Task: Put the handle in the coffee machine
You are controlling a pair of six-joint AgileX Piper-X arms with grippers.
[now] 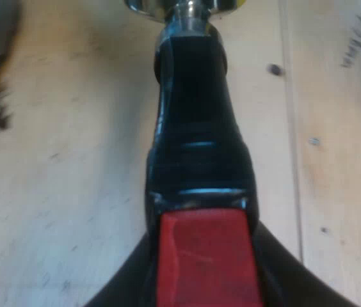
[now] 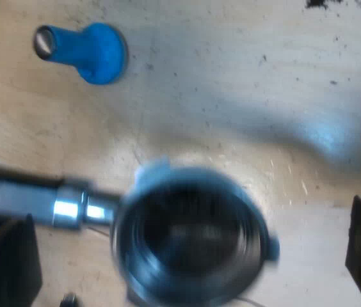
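Note:
The metal holder's dark handle (image 1: 196, 128) runs away from the left wrist camera over the wooden table, and its red end (image 1: 206, 256) lies nearest the camera. My left gripper (image 1: 207, 268) is shut on the handle at that red end, with a black finger (image 1: 126, 288) showing on either side. The holder's round metal basket (image 2: 190, 240) faces up under the right wrist camera. My right gripper (image 2: 187, 256) is open, one finger (image 2: 4, 265) on each side of the basket and apart from it. A blue tamper (image 2: 94, 51) stands upright farther off on the table.
Light wooden table (image 2: 232, 83) with dark specks of coffee grounds (image 2: 324, 3) and a plank seam (image 1: 292, 141). A grey shadow crosses the wood beyond the basket.

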